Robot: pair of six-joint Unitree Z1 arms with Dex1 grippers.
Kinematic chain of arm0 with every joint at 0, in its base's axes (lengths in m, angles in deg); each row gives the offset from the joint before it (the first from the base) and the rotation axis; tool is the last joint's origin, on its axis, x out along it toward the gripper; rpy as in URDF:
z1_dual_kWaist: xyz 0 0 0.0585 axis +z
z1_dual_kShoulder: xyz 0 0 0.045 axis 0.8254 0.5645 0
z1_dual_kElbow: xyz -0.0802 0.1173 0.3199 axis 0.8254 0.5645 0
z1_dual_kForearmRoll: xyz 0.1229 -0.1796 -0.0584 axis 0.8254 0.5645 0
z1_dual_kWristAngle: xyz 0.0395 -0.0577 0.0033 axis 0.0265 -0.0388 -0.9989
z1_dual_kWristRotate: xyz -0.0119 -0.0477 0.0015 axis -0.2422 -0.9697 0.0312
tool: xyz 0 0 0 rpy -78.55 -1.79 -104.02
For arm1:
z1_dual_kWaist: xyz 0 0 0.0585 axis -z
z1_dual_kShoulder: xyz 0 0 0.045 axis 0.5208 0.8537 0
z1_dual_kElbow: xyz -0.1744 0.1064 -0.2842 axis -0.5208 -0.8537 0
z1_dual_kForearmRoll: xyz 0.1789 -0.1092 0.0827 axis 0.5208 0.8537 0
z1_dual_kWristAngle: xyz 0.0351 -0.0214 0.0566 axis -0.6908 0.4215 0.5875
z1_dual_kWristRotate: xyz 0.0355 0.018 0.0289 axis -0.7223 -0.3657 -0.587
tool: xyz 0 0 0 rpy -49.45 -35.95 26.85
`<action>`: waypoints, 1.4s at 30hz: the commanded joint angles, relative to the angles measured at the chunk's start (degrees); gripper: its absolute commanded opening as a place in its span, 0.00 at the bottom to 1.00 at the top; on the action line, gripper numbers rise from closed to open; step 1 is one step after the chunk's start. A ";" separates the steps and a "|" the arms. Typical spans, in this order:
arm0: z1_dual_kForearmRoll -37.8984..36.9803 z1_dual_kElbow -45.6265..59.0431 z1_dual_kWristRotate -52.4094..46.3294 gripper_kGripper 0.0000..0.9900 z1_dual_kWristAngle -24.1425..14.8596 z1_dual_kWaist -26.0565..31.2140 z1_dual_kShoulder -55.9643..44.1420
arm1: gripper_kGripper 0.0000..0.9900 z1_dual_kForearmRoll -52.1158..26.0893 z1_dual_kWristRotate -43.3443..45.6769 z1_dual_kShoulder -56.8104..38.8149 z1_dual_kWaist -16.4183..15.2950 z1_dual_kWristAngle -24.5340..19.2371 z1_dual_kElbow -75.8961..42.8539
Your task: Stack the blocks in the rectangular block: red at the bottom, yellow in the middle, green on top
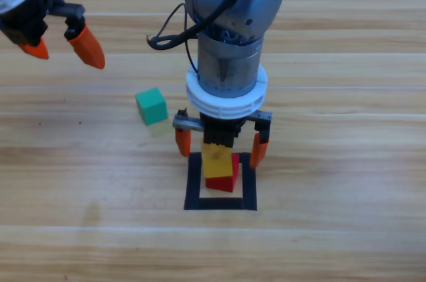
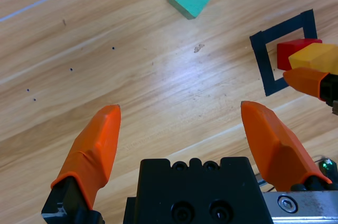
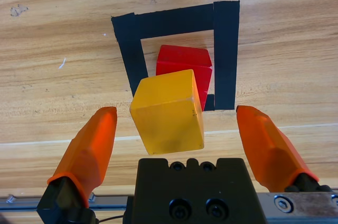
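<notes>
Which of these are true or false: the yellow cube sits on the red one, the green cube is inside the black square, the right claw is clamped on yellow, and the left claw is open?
1. The yellow cube sits on the red cube. True.
2. The green cube is inside the black square. False: it lies on bare wood outside it.
3. The right claw is clamped on yellow. False: its jaws are spread clear of the cube.
4. The left claw is open. True: it holds nothing.

Red cube (image 1: 225,177) partly hidden under yellow cube (image 1: 215,160); left arm cut off.
</notes>
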 commanded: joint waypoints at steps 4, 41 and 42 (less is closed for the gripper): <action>-3.64 -1.31 -6.70 0.98 -1.59 1.01 0.94 | 1.00 1.95 7.47 -3.59 -1.65 -1.14 4.52; 1.80 -22.93 -49.42 1.00 -11.17 -12.44 30.73 | 1.00 -44.02 52.29 -57.38 3.36 8.00 -74.76; 1.98 -22.93 -49.59 1.00 -11.17 -12.44 30.91 | 1.00 -44.02 52.38 -57.38 3.36 8.26 -74.76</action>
